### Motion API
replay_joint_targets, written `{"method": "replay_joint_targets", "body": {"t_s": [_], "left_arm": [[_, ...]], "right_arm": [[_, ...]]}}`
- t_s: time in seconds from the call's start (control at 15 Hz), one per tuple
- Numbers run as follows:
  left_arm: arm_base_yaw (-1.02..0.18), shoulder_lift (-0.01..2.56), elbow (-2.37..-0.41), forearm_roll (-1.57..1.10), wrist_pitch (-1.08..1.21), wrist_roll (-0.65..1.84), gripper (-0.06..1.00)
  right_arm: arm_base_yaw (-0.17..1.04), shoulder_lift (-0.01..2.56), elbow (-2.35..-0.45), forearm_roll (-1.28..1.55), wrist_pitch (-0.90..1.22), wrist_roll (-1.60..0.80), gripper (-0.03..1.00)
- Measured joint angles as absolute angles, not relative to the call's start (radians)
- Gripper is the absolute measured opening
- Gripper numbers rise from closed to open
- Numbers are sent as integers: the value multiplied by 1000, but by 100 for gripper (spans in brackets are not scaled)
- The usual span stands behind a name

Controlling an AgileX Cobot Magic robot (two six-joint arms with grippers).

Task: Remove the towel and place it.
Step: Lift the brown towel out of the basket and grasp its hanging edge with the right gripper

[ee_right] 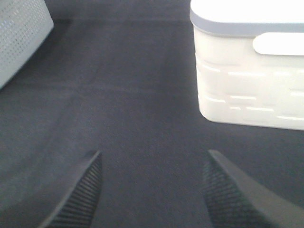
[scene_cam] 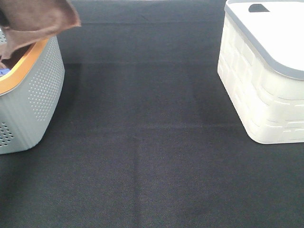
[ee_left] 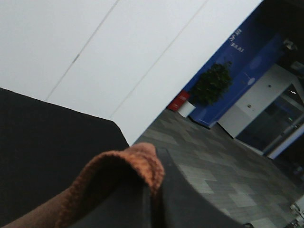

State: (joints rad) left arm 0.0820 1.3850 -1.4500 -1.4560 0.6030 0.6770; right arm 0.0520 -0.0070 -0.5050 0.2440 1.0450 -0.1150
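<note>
The reddish-brown towel hangs lifted at the far left, over the grey perforated basket with an orange rim. Its lower end still reaches into the basket. No white tag shows. In the left wrist view a fold of the towel is pinched between the dark fingers of my left gripper, which is raised and faces the room. My right gripper is open and empty, raised and facing the black table cloth between the basket and the white bin. Neither gripper shows in the exterior view.
A white lidded bin with a grey rim stands at the right; it also shows in the right wrist view. Something blue lies in the basket. The black table cloth spans the middle.
</note>
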Motion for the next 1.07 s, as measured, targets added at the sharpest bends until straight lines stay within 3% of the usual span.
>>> {"method": "replay_joint_targets", "body": {"t_s": [0.2, 0.4, 0.67, 0.93, 1.07], "left_arm": [[-69, 1385, -1450, -1457, 532, 744, 0], [-233, 1387, -1450, -1463, 474, 808, 0], [-320, 1401, -1450, -1464, 445, 817, 0], [-383, 1412, -1450, -1464, 438, 817, 0], [-402, 1412, -1450, -1464, 435, 817, 0]], "right_arm": [[52, 55, -513, 354, 949, -126, 59], [52, 208, -513, 598, 835, -320, 59], [101, 358, -523, 812, 798, -569, 59], [242, 611, -636, 857, 727, -830, 59], [255, 719, -700, 871, 697, -909, 61]]}}
